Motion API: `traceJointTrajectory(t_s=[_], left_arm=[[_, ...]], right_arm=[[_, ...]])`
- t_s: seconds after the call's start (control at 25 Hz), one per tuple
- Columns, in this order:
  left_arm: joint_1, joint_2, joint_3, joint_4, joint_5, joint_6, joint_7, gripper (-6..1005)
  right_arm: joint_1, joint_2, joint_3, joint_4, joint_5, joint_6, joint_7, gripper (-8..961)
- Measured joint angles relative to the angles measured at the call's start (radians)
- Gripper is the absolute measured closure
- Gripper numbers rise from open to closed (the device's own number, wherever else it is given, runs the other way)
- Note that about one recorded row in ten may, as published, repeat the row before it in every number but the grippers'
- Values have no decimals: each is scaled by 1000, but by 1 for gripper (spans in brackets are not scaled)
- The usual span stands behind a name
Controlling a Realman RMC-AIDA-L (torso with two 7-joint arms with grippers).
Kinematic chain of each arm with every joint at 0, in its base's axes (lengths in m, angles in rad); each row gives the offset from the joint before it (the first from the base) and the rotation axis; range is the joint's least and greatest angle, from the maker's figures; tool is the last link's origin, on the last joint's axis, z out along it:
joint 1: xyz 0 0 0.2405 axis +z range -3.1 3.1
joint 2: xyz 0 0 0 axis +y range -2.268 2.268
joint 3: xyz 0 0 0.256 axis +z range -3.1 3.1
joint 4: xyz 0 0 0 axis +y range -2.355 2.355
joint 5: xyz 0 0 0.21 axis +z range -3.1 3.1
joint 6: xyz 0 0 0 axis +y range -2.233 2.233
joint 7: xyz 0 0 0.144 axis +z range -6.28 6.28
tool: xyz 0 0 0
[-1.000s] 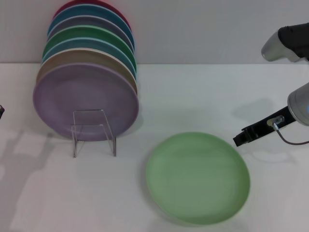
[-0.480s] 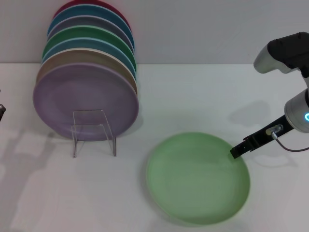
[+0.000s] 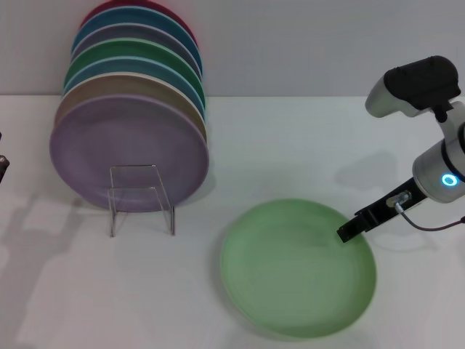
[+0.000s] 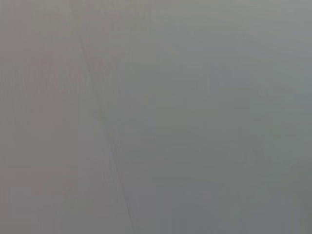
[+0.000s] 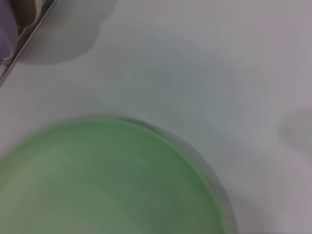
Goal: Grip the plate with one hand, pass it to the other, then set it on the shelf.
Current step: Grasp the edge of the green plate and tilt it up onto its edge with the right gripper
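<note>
— Plate (image 3: 298, 267)?
— Flat on table (image 3: 290, 145), near right of shelf (image 3: 141, 198).
— Right gripper (image 3: 347, 232)?
— At plate's right rim; finger spread impossible to tell.
— Left gripper?
— Out of sight.

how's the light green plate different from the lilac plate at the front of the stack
The light green plate lies flat on the table; the lilac plate stands tilted on edge, leaning on the other plates. The light green plate sits alone with the right gripper at its rim; the lilac plate has the wire stand before it. Both are round, matte and look alike in size.
</note>
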Motion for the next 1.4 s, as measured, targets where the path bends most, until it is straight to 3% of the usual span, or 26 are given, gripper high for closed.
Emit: traceJointTrajectory(t_s=[0.92, 1.12, 1.4], left_arm=[[-8, 2, -1, 6, -5, -3, 0, 215], [-8, 2, -2, 7, -5, -3, 0, 215], [-9, 2, 0, 9, -5, -3, 0, 215]], right_arm=[[30, -2, -41, -59, -12, -22, 17, 474], [32, -2, -40, -59, -12, -22, 17, 660], [33, -2, -49, -61, -12, -22, 17, 661]])
